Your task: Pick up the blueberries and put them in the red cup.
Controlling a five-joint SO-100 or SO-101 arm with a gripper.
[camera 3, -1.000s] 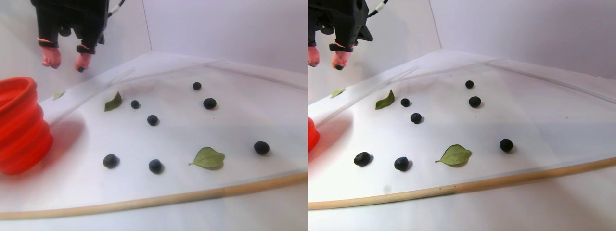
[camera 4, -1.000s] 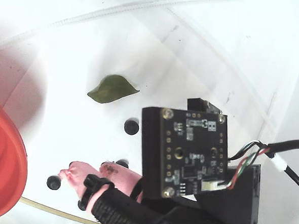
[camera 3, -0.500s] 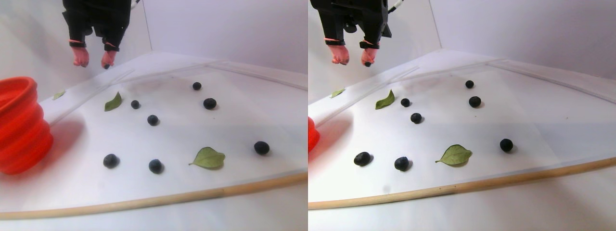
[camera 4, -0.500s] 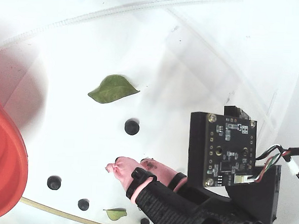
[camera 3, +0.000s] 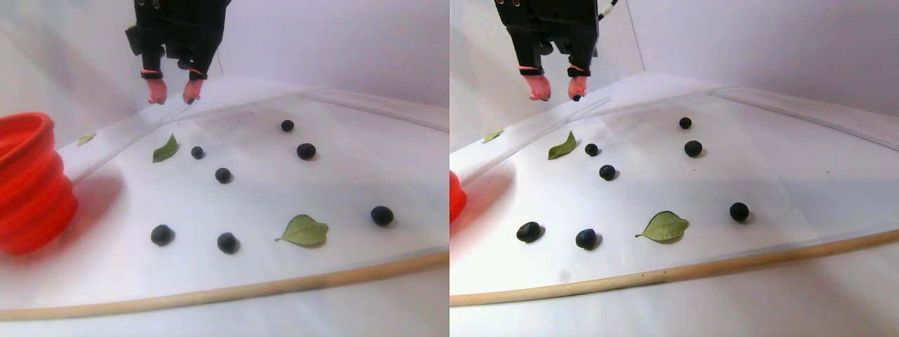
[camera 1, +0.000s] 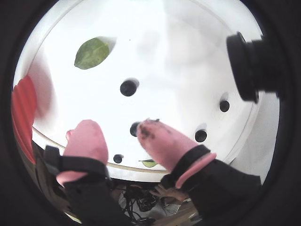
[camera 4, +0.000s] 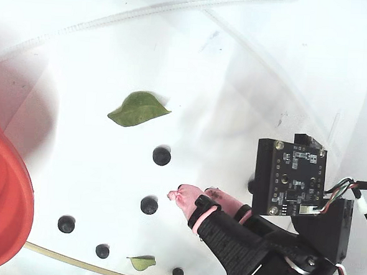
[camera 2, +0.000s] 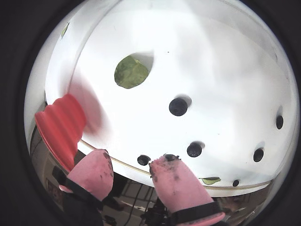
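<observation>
Several blueberries (camera 3: 222, 175) lie scattered on the white sheet (camera 3: 337, 182); the fixed view shows one (camera 4: 149, 205) just left of my fingertips. The red cup (camera 3: 28, 182) stands at the left edge, also seen in the fixed view (camera 4: 1, 207) and in both wrist views (camera 2: 61, 127) (camera 1: 22, 113). My gripper (camera 3: 172, 95) hangs open, high over the sheet's back left, with nothing between its pink fingers (camera 2: 96, 172). Air shows between them in both wrist views (camera 1: 113, 129) (camera 2: 131, 160). Dark stains mark one fingertip (camera 2: 164, 165).
Green leaves lie among the berries: one at the back left (camera 3: 165, 149), one near the front (camera 3: 304, 230), a small one off the sheet (camera 3: 86, 139). A wooden strip (camera 3: 281, 284) edges the sheet's front. White walls close the back.
The gripper has swung right, away from above the cup and out over the sheet's back left, staying open. Berries, leaves and cup have not moved.
</observation>
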